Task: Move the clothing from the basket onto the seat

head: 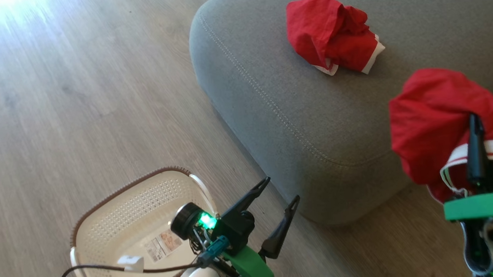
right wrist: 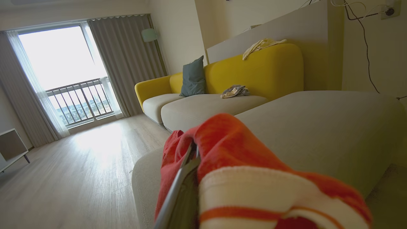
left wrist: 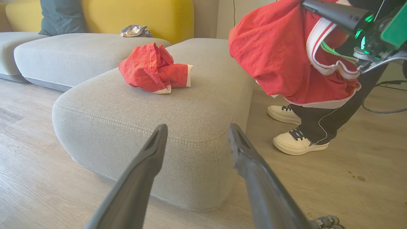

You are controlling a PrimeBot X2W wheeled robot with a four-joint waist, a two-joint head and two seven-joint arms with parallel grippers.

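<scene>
Lower left of the head view: the basket (head: 120, 191) stands on the wood floor (head: 80, 100). I see no clothing in it, only a label sticker (head: 163, 246) on its bottom and a dark cable (head: 110, 268) across its near side. Just right of it is the left claw (head: 282, 189), fingers spread wide, holding nothing, pointing toward the seat's rounded corner.

Lower right: the right claw (head: 476, 135) is clamped on a red garment (head: 431, 116), pinched close to its white striped trim. The rest bulges over the fingers and hangs loose. In the left wrist view it hangs in the air at upper right, off the side of the seat (head: 295, 110) rather than over it.

Handling, my judgement: light, limp cloth with no shape of its own. It may drape on a finger when let go. The trim band looks the firmest place to grip.

Room: a wide bare stretch of grey cushion lies inside the stitched seam. I would release well inside it, since the rounded edge could let cloth slide off. A person's shoes (left wrist: 295, 143) stand on the floor beside the seat, below the hanging garment, so the swing should stay clear of them.

Top centre of the head view: a second red garment (head: 329, 33) lies crumpled on the seat, well in from the edges. Beyond, a yellow sofa back (left wrist: 165, 16)
</scene>
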